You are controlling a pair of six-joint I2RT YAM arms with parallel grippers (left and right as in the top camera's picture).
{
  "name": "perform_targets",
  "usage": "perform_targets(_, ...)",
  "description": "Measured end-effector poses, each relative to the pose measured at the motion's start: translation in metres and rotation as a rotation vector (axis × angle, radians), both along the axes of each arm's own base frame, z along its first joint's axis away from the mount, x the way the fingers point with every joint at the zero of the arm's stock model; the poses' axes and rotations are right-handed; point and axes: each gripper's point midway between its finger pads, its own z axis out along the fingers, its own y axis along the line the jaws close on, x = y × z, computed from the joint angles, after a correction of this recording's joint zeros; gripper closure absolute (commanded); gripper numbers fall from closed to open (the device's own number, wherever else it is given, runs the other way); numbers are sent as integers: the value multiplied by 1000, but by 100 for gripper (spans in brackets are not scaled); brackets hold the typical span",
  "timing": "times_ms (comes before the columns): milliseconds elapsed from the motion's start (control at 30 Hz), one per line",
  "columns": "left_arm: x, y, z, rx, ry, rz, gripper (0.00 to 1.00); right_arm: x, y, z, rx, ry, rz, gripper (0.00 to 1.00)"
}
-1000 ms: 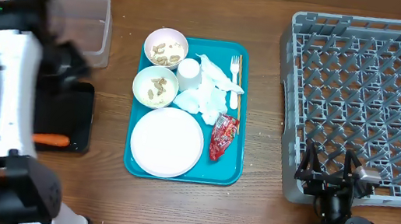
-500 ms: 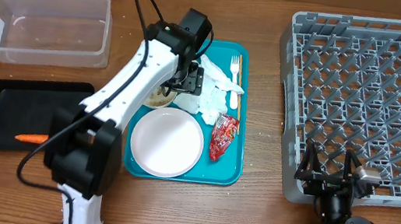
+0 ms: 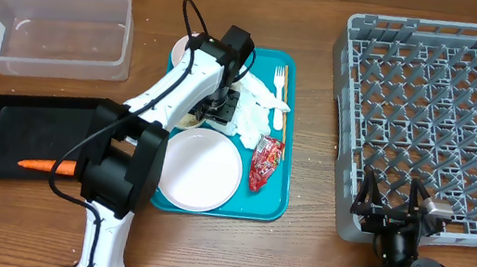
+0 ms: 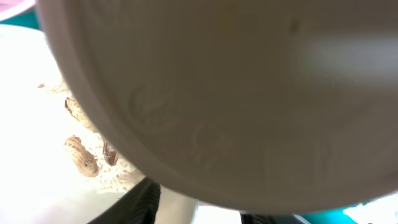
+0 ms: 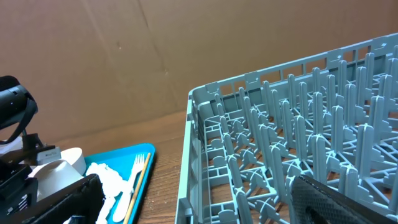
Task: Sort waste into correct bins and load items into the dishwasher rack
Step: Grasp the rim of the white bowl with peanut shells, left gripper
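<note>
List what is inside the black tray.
One orange carrot lies in the black tray; nothing else shows on its visible floor. The left arm covers the tray's right end, so anything there is hidden.

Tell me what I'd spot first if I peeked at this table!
Probably the white robot arm stretching over the blue-green tray in the middle. Next comes the huge grey rack full of pegs on the right. Then there's the bright orange carrot lying alone in the black tray on the left.
</note>
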Motion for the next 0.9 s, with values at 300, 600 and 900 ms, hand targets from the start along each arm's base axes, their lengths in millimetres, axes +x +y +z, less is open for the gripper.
perform_targets(300, 2, 5, 1, 31, -9, -6, 81, 0, 0, 0, 0, 0, 0, 0)
perform_targets(600, -3, 6, 1, 42, 8, -21, 96, 0, 0, 0, 0, -1, 0, 0)
perform_targets(900, -17, 13, 30, 61, 52, -7, 96, 0, 0, 0, 0, 0, 0, 0)
